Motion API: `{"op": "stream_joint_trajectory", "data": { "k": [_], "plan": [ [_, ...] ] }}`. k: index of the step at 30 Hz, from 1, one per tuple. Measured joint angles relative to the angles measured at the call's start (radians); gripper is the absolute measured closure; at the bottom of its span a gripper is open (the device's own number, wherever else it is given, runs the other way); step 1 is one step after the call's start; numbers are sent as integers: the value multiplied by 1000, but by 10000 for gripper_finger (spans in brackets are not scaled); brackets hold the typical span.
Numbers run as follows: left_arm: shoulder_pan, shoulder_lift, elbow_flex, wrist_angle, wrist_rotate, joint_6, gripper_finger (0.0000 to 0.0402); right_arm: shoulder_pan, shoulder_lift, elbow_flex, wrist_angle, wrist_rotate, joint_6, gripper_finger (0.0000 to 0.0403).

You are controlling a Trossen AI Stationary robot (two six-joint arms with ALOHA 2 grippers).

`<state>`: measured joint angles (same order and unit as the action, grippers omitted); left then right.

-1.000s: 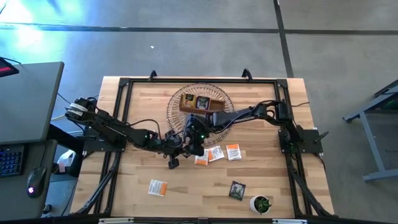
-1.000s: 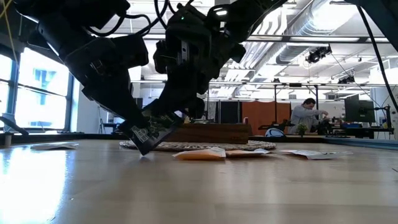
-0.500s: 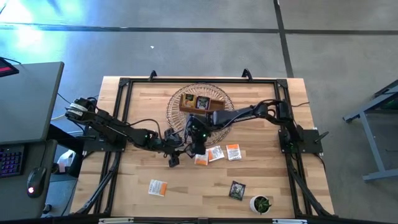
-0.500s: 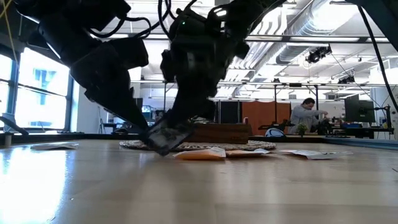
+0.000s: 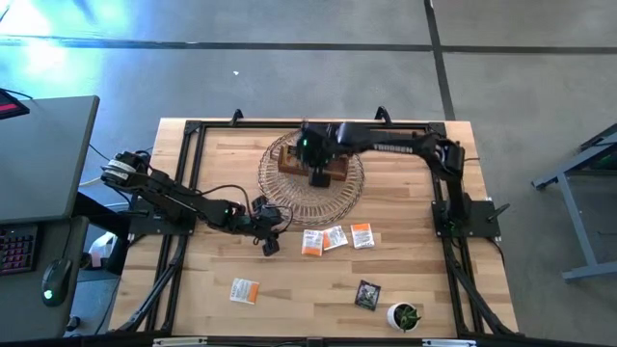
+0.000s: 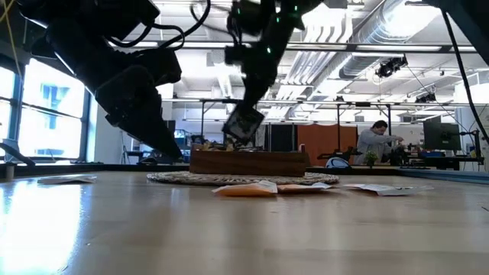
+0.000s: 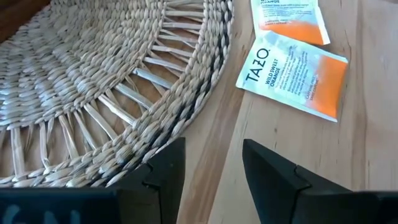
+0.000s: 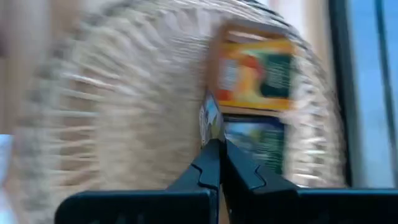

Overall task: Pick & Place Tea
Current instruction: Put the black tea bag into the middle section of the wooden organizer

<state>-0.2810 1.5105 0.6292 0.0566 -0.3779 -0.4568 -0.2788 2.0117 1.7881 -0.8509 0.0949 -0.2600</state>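
My right gripper (image 6: 250, 107) hangs over the brown wooden tray (image 6: 248, 162), shut on a dark tea sachet (image 6: 244, 124). The tray stands on a round wicker mat (image 5: 275, 188) and holds a yellow-red sachet (image 8: 255, 74) and a dark one (image 8: 258, 143). My left gripper (image 7: 211, 168) stands open and holds nothing at the mat's near-left rim (image 7: 186, 106). Three white-and-orange sachets (image 5: 335, 238) lie flat on the table just near of the mat; two of them (image 7: 292, 74) show past my left fingers. My right gripper pinches the dark sachet by its upper edge (image 8: 209, 124) between its two shut fingers. The fingers come from above, slanting down. The sachet hangs tilted below them, lifted clear above the tray.
Another white-and-orange sachet (image 5: 245, 290) lies near the front left, and a dark one (image 5: 366, 294) near the front right. Beside that one stands a small plant in a white pot (image 5: 405, 315). A black frame (image 5: 193, 130) runs along the table's edges.
My left gripper has opened and let go of the dark sachet, staying by the mat's rim. My right gripper, shut on that sachet, has risen and swung toward the table's far edge. The sachet has been lifted off the table and now hangs over the tray.
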Motion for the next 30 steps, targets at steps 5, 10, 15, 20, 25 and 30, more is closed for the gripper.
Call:
{"op": "stream_joint_trajectory", "data": {
  "k": [5,10,15,20,25,30],
  "plan": [
    [0,0,0,-2,-4,1,244,-92,3,-26,16,-75,-158,402],
    [0,0,0,-4,-11,13,244,-114,3,-100,124,-185,-206,402],
    [0,0,0,-5,-12,15,244,-117,3,-170,125,-199,-217,402],
    [0,0,0,-7,-41,15,243,-116,3,-186,142,-119,-218,401],
    [0,0,0,-7,-43,15,243,-121,3,-188,199,-102,-220,384],
    [0,0,0,-7,-43,15,243,-120,3,-188,223,-104,-243,351]
  ]
}}
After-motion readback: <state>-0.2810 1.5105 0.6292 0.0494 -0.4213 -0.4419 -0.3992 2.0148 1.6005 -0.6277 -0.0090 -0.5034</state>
